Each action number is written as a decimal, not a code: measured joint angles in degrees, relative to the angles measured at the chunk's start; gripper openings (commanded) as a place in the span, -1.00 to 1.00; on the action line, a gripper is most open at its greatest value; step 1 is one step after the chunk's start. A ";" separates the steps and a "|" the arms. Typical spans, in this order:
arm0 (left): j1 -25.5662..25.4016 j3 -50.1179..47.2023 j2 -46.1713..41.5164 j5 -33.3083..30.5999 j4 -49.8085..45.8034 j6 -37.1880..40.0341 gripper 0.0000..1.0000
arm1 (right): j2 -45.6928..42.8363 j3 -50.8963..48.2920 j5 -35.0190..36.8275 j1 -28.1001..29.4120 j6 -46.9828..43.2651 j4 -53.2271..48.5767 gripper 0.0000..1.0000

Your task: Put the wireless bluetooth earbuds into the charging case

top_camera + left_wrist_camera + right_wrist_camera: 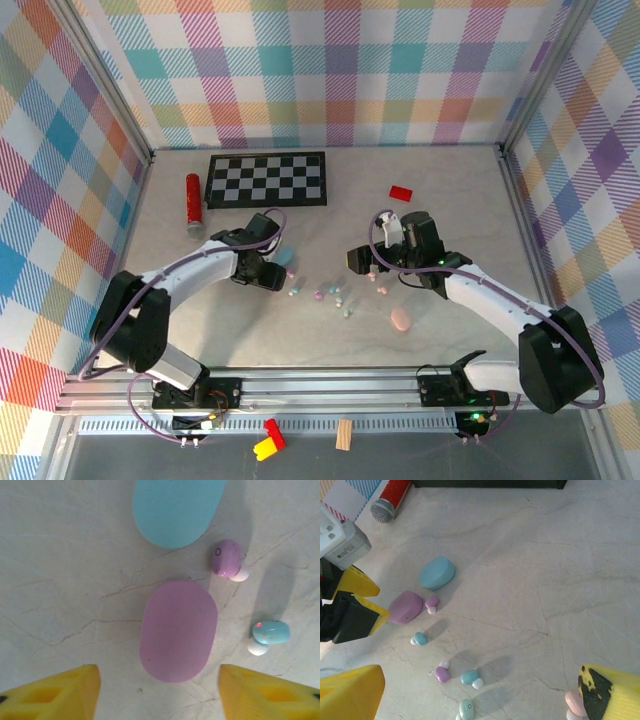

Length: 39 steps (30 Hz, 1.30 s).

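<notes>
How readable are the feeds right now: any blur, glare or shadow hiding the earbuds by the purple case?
Left wrist: purple case, purple earbud and blue earbud sharp, soft shadows beside them, no glare; yellow tool fingers blurred. Right wrist: earbuds clear with faint shadows, its tool fingers soft. Top external: even light, earbuds only tiny specks.

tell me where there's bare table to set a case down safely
Free: the table right of the red block up to the wall, and the near strip between the earbuds and the front rail, left of the pink case. Crowded: the middle between left gripper and right gripper, with earbuds, blue case and purple case.
</notes>
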 measured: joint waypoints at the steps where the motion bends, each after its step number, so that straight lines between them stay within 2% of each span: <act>1: -0.07 0.39 0.81 0.00 -0.09 -0.02 0.21 | 0.09 0.00 0.17 0.00 0.00 0.00 0.97; 10: -0.20 2.23 5.46 1.38 -0.33 0.22 0.24 | 0.15 0.00 2.86 0.00 0.00 -0.02 0.97; 19: -0.24 2.23 7.80 2.78 0.02 0.68 0.02 | 0.98 0.00 3.85 0.00 0.76 -0.02 0.97; 24: -0.24 2.21 7.80 2.71 1.57 1.33 -0.24 | 1.07 0.00 5.40 0.00 2.54 -0.22 0.98; 31: -0.59 0.63 5.64 2.67 4.83 2.40 -0.30 | 1.07 2.27 6.49 0.00 7.72 -4.02 0.97; 35: -2.12 -2.56 -0.46 2.27 7.74 3.96 -0.29 | 1.16 3.19 3.28 -0.15 10.73 -4.96 0.99; 39: -4.07 -6.23 -7.80 3.67 13.07 6.82 -0.27 | 5.18 6.16 -5.64 -0.90 14.69 -6.32 0.89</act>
